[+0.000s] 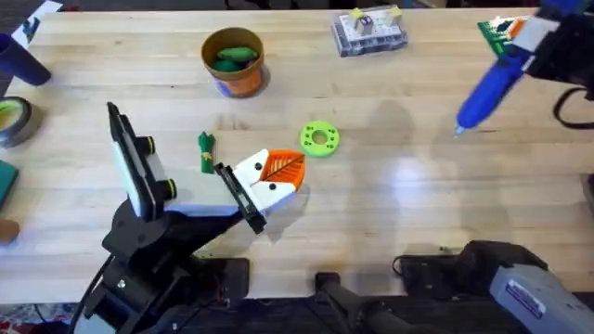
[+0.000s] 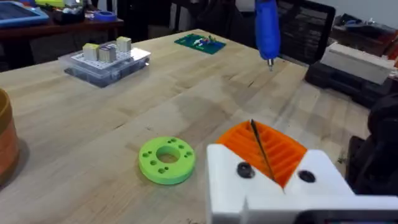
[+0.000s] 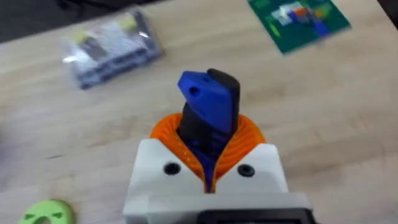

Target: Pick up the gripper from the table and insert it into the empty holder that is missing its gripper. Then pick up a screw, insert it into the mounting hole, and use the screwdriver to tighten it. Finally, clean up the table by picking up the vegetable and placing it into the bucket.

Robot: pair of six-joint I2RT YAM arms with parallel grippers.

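My left gripper (image 1: 278, 173) hovers low over the table's middle, just left of a green ring with holes (image 1: 319, 139) (image 2: 166, 160). Its orange pads (image 2: 283, 152) are shut on nothing. At the far right, my right gripper (image 1: 525, 35) (image 3: 208, 158) is shut on a blue screwdriver (image 1: 487, 88) (image 3: 208, 102) (image 2: 267, 28), held above the table with its tip pointing down. A small green vegetable (image 1: 205, 148) lies on the wood left of my left gripper. The orange bucket (image 1: 243, 85) at the back holds a green vegetable (image 1: 234, 56).
A clear box of small parts (image 1: 369, 32) (image 2: 106, 59) (image 3: 112, 46) and a green circuit board (image 1: 497, 32) (image 2: 199, 42) (image 3: 298, 18) lie along the far edge. A tape roll (image 1: 11, 121) sits at the left edge. Bare wood stretches between the ring and the screwdriver.
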